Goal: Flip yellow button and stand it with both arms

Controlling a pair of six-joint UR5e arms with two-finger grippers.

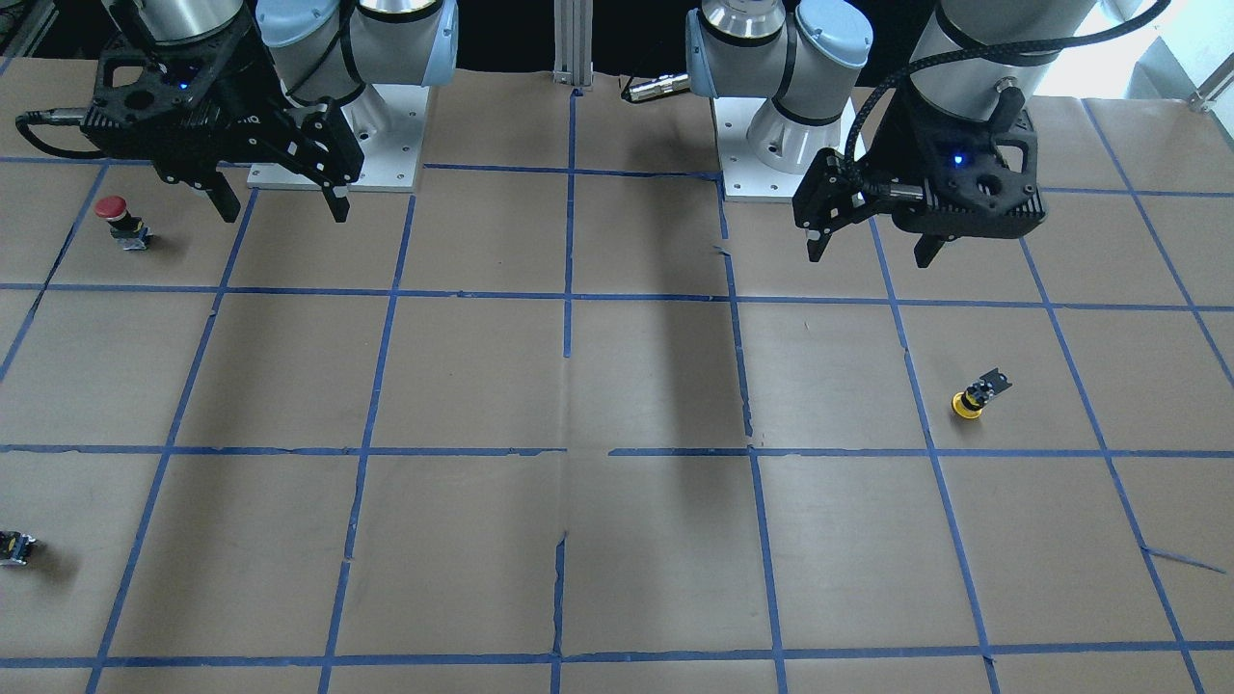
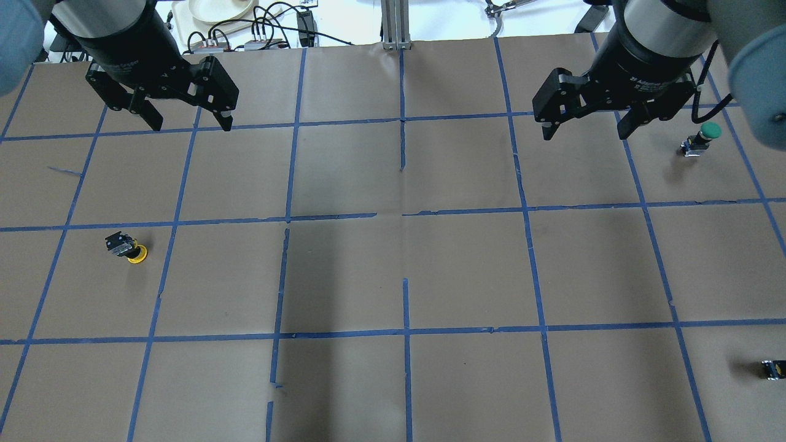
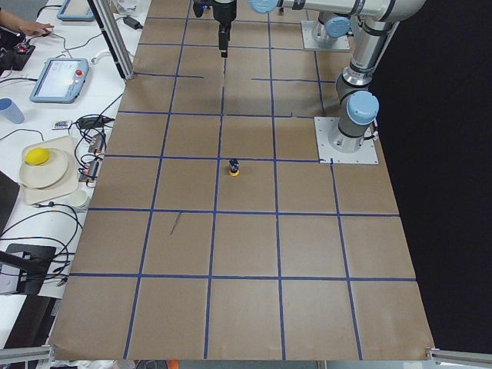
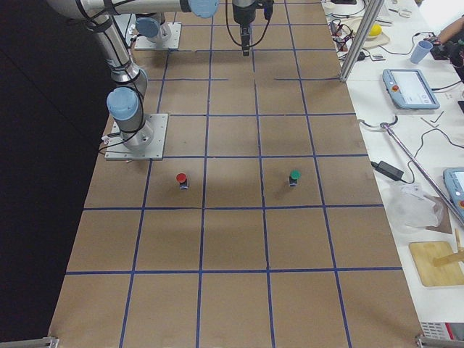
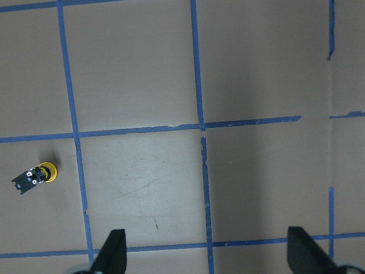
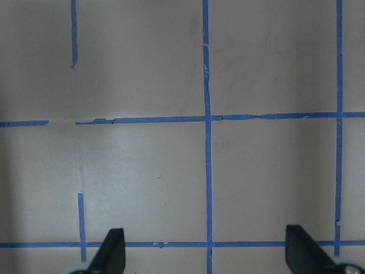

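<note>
Brown paper (image 1: 463,376) taped into blue squares is forming the work surface, and the yellow button (image 1: 976,395) is sitting cap-down and tilted, out ahead of the left gripper (image 1: 871,253) and well apart from it. We are judging that a one-sided nudge is likely to send the round cap skidding, and a loose hand-over is risking a drop. Left gripper and right gripper (image 1: 284,212), far across from it, are hanging wide open, gripping and touching nothing.

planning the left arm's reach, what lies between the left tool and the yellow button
Nothing in the way: the overhead view shows only brown paper and a blue tape line between the left tool and the yellow button.
</note>
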